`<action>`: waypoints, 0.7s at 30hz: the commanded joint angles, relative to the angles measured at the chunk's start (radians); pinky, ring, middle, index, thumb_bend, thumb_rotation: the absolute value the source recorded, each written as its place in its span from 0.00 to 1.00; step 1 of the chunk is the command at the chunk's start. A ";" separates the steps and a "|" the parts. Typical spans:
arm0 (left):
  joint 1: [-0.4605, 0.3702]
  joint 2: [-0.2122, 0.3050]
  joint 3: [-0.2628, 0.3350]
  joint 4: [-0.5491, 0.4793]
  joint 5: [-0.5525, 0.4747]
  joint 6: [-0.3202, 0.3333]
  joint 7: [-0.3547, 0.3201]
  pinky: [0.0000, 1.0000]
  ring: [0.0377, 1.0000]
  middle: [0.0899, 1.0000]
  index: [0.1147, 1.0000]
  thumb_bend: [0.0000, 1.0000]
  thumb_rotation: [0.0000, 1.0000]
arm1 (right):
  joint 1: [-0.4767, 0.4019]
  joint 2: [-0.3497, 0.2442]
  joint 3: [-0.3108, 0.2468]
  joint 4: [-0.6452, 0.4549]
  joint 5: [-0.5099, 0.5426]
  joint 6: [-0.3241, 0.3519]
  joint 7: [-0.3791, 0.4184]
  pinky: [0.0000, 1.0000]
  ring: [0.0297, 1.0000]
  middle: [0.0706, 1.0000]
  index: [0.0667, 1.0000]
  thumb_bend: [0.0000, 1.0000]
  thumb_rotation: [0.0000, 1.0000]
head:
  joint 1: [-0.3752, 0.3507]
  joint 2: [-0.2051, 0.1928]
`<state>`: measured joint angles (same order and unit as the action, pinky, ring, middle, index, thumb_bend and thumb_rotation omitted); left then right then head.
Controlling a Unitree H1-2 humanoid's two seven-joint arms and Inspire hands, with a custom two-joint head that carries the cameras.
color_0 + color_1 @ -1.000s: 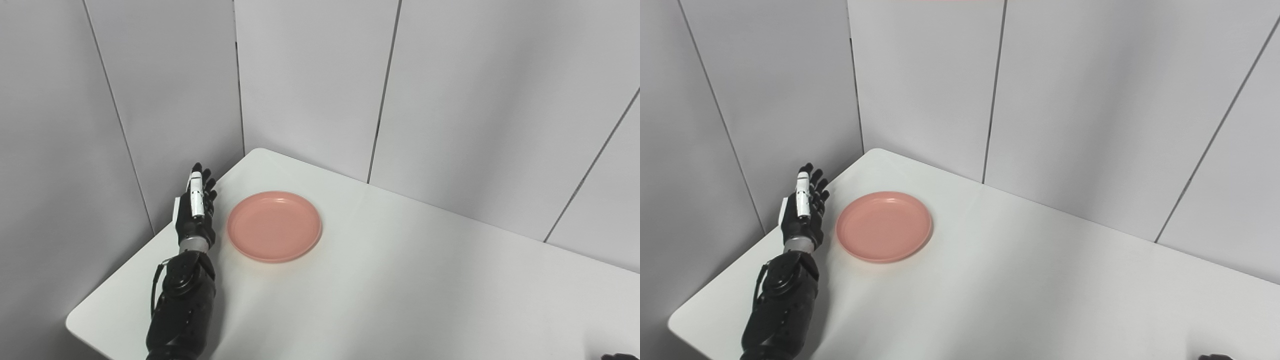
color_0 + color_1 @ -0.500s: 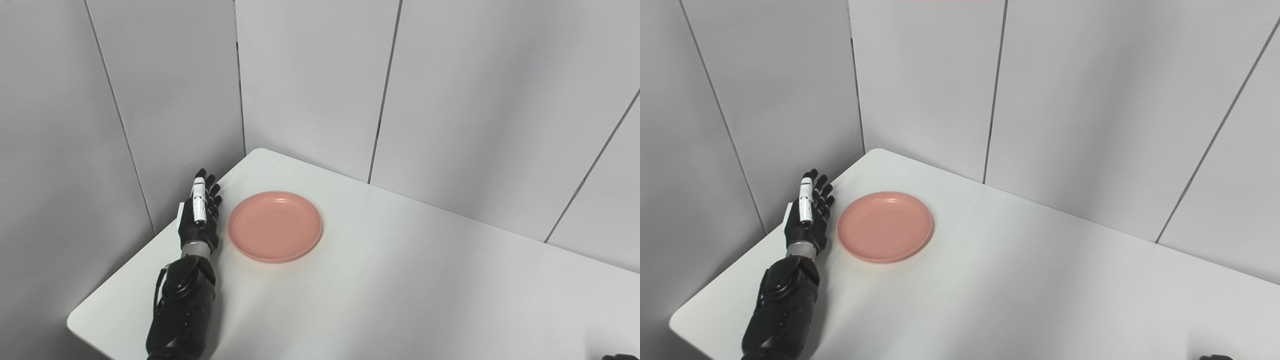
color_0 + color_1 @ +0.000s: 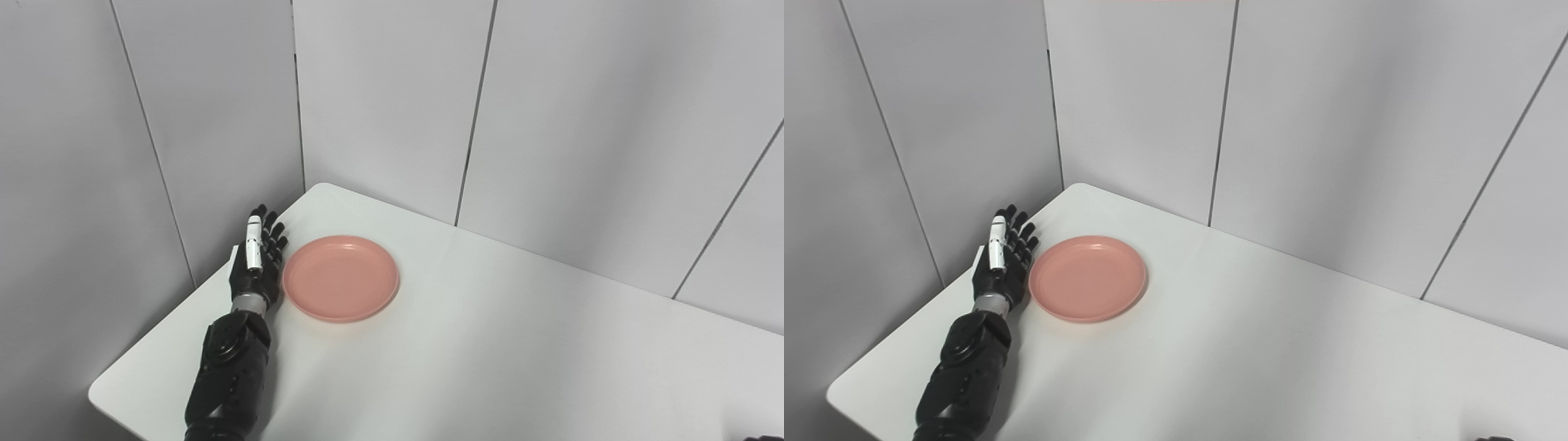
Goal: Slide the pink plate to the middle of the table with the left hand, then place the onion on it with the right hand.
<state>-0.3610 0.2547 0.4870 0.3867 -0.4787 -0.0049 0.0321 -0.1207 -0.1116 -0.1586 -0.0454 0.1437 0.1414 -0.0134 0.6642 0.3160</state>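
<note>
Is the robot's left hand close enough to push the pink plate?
Probably yes. The left hand stands edge-on with fingers straight, right beside the pink plate's left rim, and nothing lies between them. Whether it already touches the rim is hard to tell. The table toward the middle looks free.

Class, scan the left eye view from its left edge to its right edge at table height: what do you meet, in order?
Left hand → pink plate → a long bare stretch of white table. No onion is in view.
</note>
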 commanded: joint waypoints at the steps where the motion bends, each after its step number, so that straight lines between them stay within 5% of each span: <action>1: -0.012 0.001 -0.019 0.040 -0.001 0.026 -0.019 1.00 0.99 0.99 0.98 0.32 1.00 | 0.009 -0.004 -0.003 0.013 0.004 0.011 0.004 0.26 0.40 0.48 0.43 0.51 0.00 | 0.001 0.000; 21: -0.058 -0.012 -0.071 0.175 -0.013 0.022 -0.119 1.00 1.00 1.00 0.99 0.34 1.00 | 0.016 0.000 0.006 -0.007 -0.006 0.017 0.002 0.27 0.40 0.50 0.43 0.50 0.00 | -0.022 0.013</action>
<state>-0.4317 0.2663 0.4264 0.5158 -0.4894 -0.0223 -0.0914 -0.1192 -0.1120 -0.1560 -0.0470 0.1406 0.1416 -0.0134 0.6443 0.3267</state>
